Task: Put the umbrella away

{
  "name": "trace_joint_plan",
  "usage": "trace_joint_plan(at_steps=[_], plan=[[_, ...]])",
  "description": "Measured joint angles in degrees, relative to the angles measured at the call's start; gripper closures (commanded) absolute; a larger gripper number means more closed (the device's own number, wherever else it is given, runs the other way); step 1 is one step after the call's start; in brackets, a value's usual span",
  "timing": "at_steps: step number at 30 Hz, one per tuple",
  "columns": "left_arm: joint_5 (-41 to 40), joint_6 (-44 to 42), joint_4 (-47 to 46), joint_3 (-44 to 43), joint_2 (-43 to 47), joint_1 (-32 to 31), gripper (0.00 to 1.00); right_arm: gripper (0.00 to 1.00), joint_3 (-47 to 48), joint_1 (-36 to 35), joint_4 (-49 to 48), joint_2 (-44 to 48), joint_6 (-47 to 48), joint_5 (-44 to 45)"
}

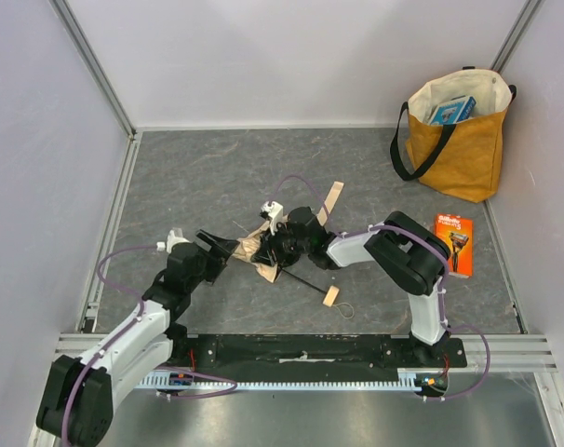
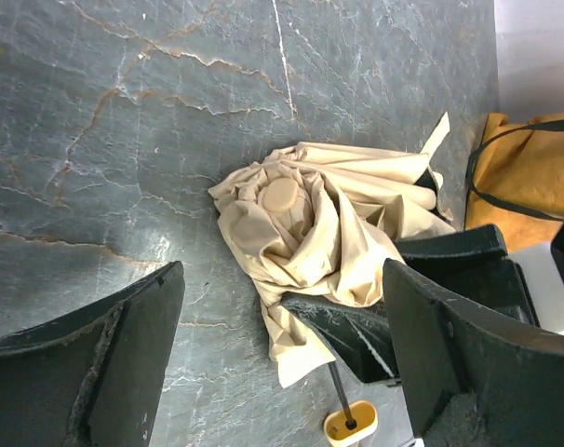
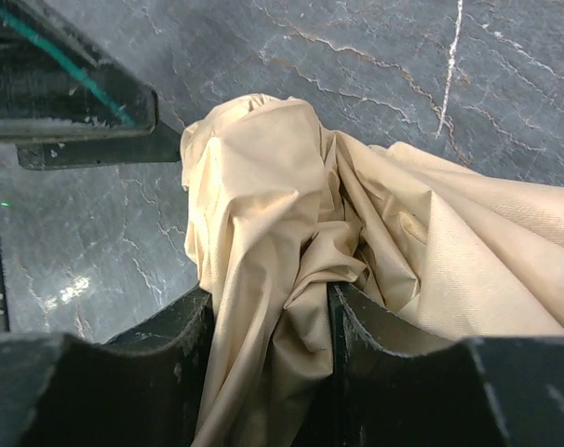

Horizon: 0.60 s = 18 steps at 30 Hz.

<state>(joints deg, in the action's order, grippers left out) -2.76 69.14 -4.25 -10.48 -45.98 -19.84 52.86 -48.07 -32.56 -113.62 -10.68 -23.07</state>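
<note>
The umbrella (image 1: 259, 250) lies in a loose crumple at the middle of the table, well apart from the tote bag (image 1: 459, 140) in the far right corner. The right gripper (image 3: 271, 307) pinches a fold of the cloth between its jaws. The left gripper (image 2: 284, 273) hovers just beside the cap end, jaws spread wide and holding nothing.

The grip is on cloth alone, so a lift would likely leave the shaft (image 1: 305, 279) and handle (image 1: 331, 296) dangling, and the fold could slide out. The canopy is not wrapped, and I expect it would catch on the mouth of the soft bag, which might tip. The two grippers are close together and could knock each other.

The table (image 1: 198, 177) is a smooth grey, veined like marble, with a slight sheen. White walls (image 1: 291, 56) close in three sides. A razor pack (image 1: 453, 244) lies near the bag.
</note>
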Motion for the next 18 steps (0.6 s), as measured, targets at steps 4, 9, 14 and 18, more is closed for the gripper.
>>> trace_joint_plan(at_steps=[4, 9, 14, 18], plan=[[1.25, -0.22, 0.26, 0.98, 0.57, 0.28, 0.08, 1.00, 1.64, 1.42, -0.72, -1.73, -3.23, -4.31], [3.93, -0.17, -1.14, 2.69, -1.31, 0.39, 0.07, 1.00, 2.64, 0.66, 2.23, -1.03, -3.56, -2.45], [6.19, -0.26, -5.31, 1.03, -7.23, 0.50, 0.05, 1.00, 4.70, -2.05, 7.50, 0.09, -1.90, 3.58], [7.65, 0.17, -7.67, -0.31, -11.30, 0.52, 0.04, 1.00, 6.14, -3.06, 9.77, 0.00, -1.49, 6.45]])
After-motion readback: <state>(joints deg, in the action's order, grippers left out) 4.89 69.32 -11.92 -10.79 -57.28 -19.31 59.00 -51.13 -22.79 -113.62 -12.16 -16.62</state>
